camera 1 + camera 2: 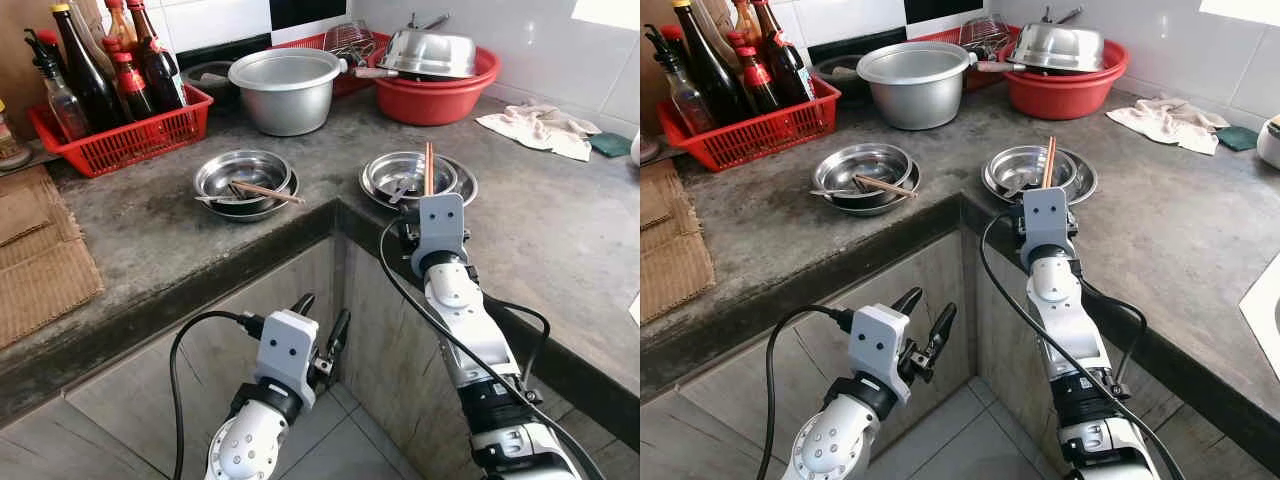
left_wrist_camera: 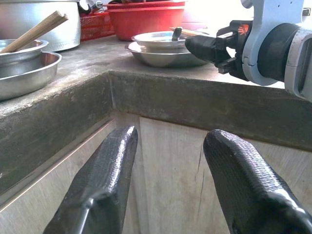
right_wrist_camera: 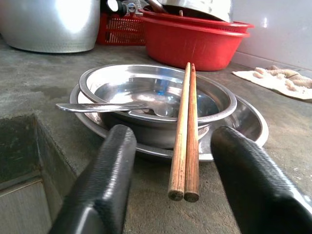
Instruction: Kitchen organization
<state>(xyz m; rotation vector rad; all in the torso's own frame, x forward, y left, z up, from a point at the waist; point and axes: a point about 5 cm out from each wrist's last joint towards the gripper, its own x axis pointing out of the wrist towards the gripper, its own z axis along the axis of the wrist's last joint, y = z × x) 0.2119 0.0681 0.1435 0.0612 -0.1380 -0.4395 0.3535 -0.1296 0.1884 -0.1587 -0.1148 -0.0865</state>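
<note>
now your right end effector sits spread at the desk edge, chopsticks lying between its fingers, resting on the bowl just ahead; left end effector hangs spread below

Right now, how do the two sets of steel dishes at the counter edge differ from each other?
The left set holds its chopsticks lying across the bowl; the right set has its chopsticks pointing over the rim toward the robot. The right pincer is open around those chopstick ends; the left pincer, also open, hangs below the counter, away from the left set. Both are a steel bowl on a plate with a spoon.
</note>
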